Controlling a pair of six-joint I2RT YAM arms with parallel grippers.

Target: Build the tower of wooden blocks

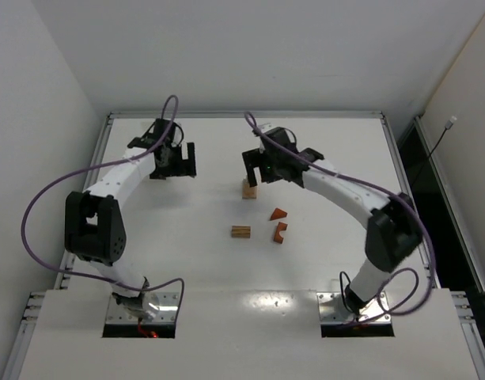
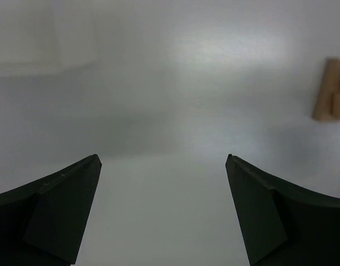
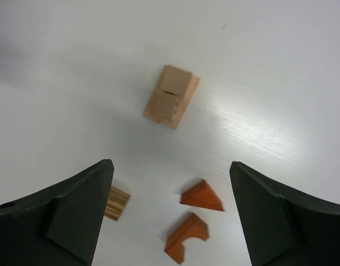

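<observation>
1. The tower (image 3: 171,97) was seen as a short tan stack, at least two blocks high, standing on the tabletop (image 1: 187,237) just ahead of the right claw (image 3: 170,166).
2. The right claw was found wide, with nothing between its jaws. The left claw (image 2: 163,158) was also wide and empty, well off to the tower's left.
3. Three loose pieces were seen on the tower's near side: a striped block (image 3: 117,203), a wedge (image 3: 202,197) and a notched block (image 3: 186,237). The two red ones lay just beside each other but apart.
4. The step in hand was judged to be the fetching of the next piece by the left claw.
5. It was judged that the claw should be lifted clear before being swung toward the pieces, so that the stack was not brushed.
6. The striped block was judged the better next choice for its flat faces, and the wedge was thought better kept for the top.
7. It was judged that the piece should be gripped across parallel faces, centred and set down squarely. The jaws were to be opened only once its weight was borne by the stack.
</observation>
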